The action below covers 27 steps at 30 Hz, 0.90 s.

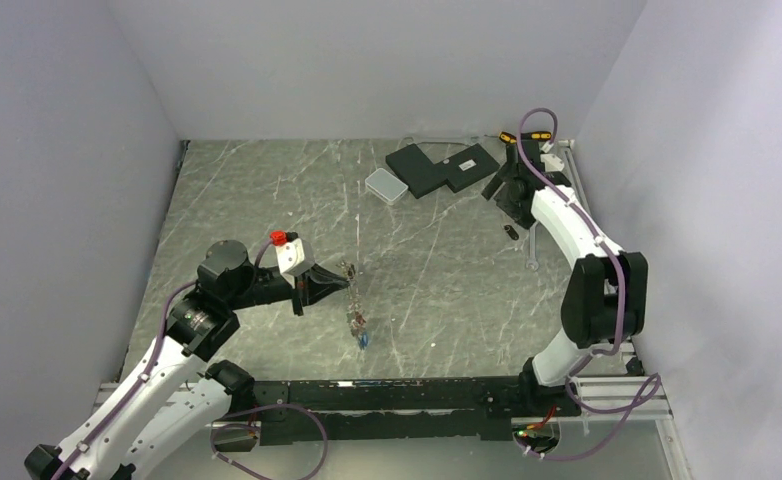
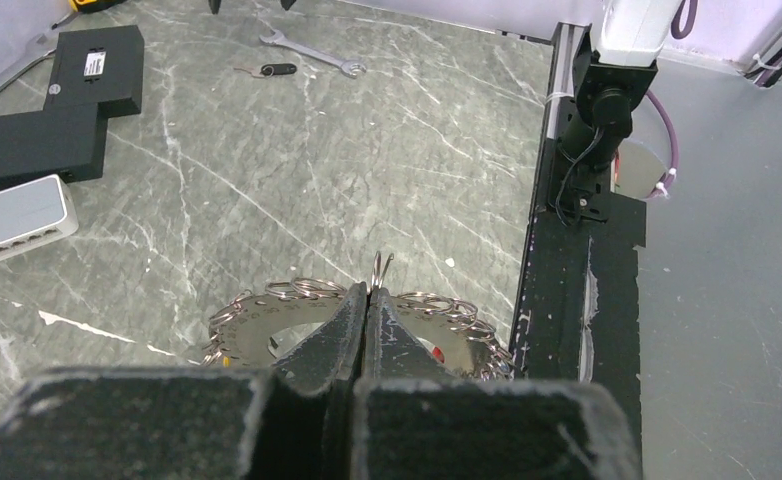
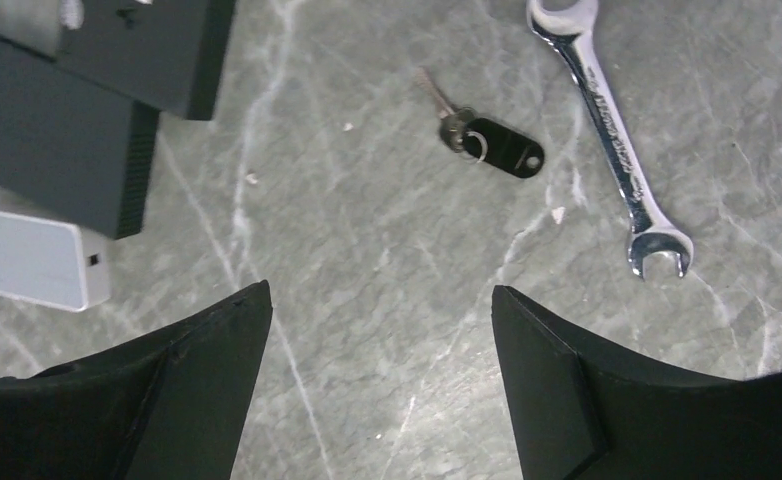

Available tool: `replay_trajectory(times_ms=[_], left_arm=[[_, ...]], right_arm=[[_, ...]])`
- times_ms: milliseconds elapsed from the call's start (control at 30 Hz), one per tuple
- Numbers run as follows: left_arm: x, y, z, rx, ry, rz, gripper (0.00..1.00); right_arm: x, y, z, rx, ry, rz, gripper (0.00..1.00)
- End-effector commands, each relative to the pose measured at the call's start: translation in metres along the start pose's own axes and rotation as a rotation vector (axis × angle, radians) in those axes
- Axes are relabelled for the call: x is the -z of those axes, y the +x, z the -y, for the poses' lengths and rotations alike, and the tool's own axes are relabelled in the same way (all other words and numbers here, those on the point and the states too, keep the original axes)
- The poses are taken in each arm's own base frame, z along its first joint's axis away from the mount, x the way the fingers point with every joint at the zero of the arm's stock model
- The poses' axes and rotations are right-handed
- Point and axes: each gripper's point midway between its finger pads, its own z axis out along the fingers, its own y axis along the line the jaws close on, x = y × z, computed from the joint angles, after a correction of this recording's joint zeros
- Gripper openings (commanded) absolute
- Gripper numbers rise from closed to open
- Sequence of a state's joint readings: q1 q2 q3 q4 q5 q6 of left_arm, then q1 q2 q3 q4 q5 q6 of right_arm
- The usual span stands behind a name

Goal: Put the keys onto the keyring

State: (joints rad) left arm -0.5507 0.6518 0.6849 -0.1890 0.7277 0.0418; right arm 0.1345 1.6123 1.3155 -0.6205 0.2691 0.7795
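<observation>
We see our left gripper [image 2: 370,292] pinched fully shut on the rim of the keyring [image 2: 267,322]. The keyring spreads to both sides of the closed jaws and beneath them, its edge strung with small wire loops. From above, a few coloured keys [image 1: 361,330] dangle from it just below the jaws. Our right gripper [image 3: 379,295] stands wide open, gripping nothing. Ahead of its jaws a black-tagged key [image 3: 492,148] lies on the table [image 3: 367,200], with a wrench [image 3: 612,130] just to the right of it.
</observation>
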Motion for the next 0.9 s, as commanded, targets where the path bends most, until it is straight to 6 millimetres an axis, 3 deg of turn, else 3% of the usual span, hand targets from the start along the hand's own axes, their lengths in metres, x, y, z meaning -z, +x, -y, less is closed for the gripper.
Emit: replay_trajectory(times_ms=[0,233,433,867], left_arm=[[0.005,-0.038,0.001,-0.108,-0.011,0.092,0.00],[0.004,-0.038,0.002,-0.108,-0.007,0.088,0.00],[0.004,-0.037,0.002,-0.112,-0.009,0.087,0.00],[0.003,-0.036,0.001,-0.107,-0.011,0.081,0.00]], right_arm=[[-0.014,-0.002,0.016,-0.029,0.064,-0.014,0.83],[-0.045,0.003,0.033,-0.021,0.096,-0.047,0.78],[-0.069,0.004,0.035,-0.012,0.103,-0.047,0.76],[-0.104,-0.002,0.044,-0.001,0.193,-0.039,0.66]])
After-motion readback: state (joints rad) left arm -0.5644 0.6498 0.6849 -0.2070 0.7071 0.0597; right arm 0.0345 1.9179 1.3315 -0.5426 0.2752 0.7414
